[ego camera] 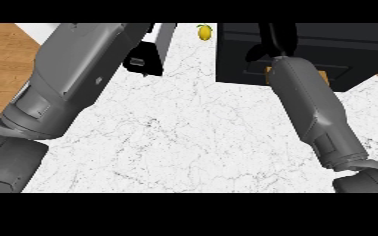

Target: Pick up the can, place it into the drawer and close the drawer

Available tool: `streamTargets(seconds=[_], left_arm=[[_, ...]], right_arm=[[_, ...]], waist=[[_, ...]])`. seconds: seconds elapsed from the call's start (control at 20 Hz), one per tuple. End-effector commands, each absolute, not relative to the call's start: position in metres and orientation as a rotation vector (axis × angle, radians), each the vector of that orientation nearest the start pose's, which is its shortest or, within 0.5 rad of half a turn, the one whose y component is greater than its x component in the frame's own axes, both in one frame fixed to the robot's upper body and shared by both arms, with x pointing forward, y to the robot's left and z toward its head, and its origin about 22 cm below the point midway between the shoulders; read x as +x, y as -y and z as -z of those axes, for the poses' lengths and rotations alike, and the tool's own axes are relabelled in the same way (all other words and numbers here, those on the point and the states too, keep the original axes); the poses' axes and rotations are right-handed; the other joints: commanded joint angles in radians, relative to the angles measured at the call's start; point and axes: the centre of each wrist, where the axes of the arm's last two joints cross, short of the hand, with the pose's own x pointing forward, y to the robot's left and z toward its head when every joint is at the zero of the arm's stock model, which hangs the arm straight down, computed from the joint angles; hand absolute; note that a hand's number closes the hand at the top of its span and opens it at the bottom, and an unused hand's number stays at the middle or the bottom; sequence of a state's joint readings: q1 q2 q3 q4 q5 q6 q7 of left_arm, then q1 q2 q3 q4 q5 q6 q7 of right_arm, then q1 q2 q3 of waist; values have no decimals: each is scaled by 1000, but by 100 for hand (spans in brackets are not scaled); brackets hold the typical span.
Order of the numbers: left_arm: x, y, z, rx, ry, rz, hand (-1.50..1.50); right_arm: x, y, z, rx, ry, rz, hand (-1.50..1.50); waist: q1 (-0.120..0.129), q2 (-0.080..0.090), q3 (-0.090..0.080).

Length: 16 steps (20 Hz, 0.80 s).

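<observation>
No can shows anywhere in the head view. The dark drawer fills the upper right of the white marble counter. My right hand lies over the drawer, its black fingers stretching straight toward the far edge and the thumb spread out to the left; nothing shows in it. My left forearm crosses the left side of the view. The black end of an appliance shows beside it, near the top centre.
A small yellow fruit lies at the far edge of the counter, just left of the drawer. A wooden floor strip shows beyond the counter's left edge.
</observation>
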<state>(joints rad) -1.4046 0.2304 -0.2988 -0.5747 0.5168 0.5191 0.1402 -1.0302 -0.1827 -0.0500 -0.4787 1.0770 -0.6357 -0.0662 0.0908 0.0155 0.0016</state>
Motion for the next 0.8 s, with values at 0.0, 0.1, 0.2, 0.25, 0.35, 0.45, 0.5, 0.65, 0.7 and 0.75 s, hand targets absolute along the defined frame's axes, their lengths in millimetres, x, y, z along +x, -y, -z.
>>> streamTargets(seconds=[0.0,0.1,0.2,0.25,0.35,0.45,0.5,0.65,0.7,0.75], left_arm=[[449,-90,-261,58,1694,11,-150],[452,-103,-253,85,1701,12,-150],[450,-106,-228,79,1693,20,-150],[447,-105,-259,60,1711,17,-150],[446,-107,-250,54,1689,21,-150],[442,-104,-261,45,1694,16,-150],[442,-111,-243,54,1689,32,-150],[438,-108,-251,27,1703,23,-150],[440,-127,-248,55,1694,25,-150],[437,-126,-241,54,1702,17,-150]], right_arm=[[457,173,-95,-1350,1780,-809,-150],[466,179,-123,-1352,1808,-805,-150],[468,169,-129,-1321,1830,-758,-150],[468,168,-127,-1323,1822,-785,-150],[468,164,-128,-1274,1858,-736,-150],[470,169,-136,-1207,1897,-695,-150],[471,155,-147,-1164,1931,-646,-150],[473,160,-150,-1155,1929,-659,-150],[469,149,-134,-1137,1936,-656,-150],[471,163,-138,-1132,1945,-664,-150]], waist=[[24,0,-1],[22,8,-1],[22,6,-1],[32,2,-1],[28,8,0],[29,0,1],[33,-3,1],[42,6,1],[39,3,0],[30,1,0]])
